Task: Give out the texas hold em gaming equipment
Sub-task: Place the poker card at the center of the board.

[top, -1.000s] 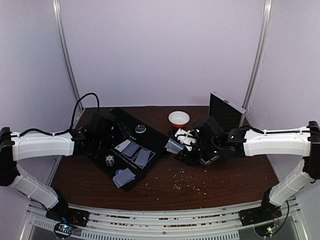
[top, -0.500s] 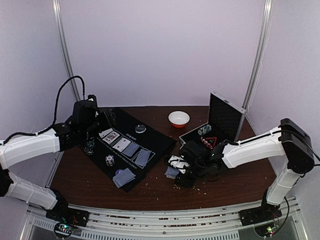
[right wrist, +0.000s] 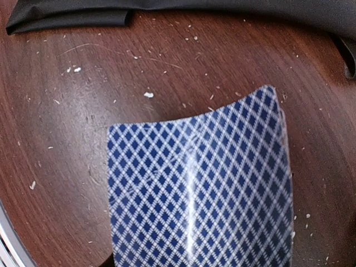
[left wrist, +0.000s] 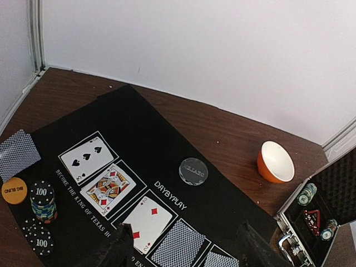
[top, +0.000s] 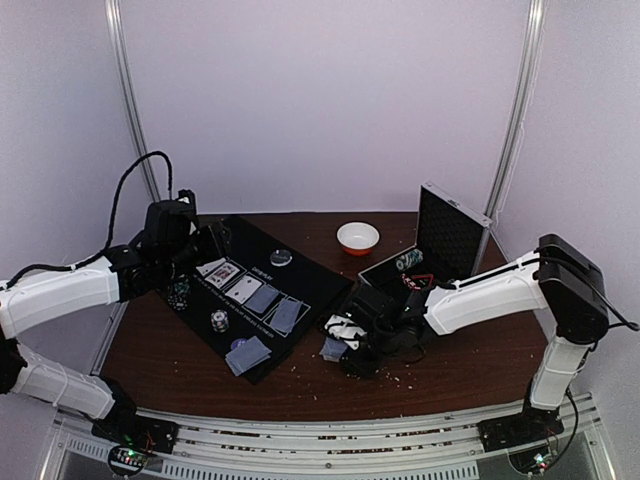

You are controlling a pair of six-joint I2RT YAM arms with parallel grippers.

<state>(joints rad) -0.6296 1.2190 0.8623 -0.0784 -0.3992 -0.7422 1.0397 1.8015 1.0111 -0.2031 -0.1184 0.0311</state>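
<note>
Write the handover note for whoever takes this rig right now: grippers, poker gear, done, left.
Left gripper: open, empty, above the black mat.
Right gripper: low over the wooden table right of the mat, bowed face-down card at its tips; grip unclear.
Done: three face-up cards and two face-down row cards on the mat; far-left card, chip stack and orange disc at its left corner; near cards and near chips at its front edge.
Left: probably lay the bowed card down; spare chips sit in the silver case.

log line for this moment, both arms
left claw open by mat | right claw low at bowed card, grip unclear | three cards face up
</note>
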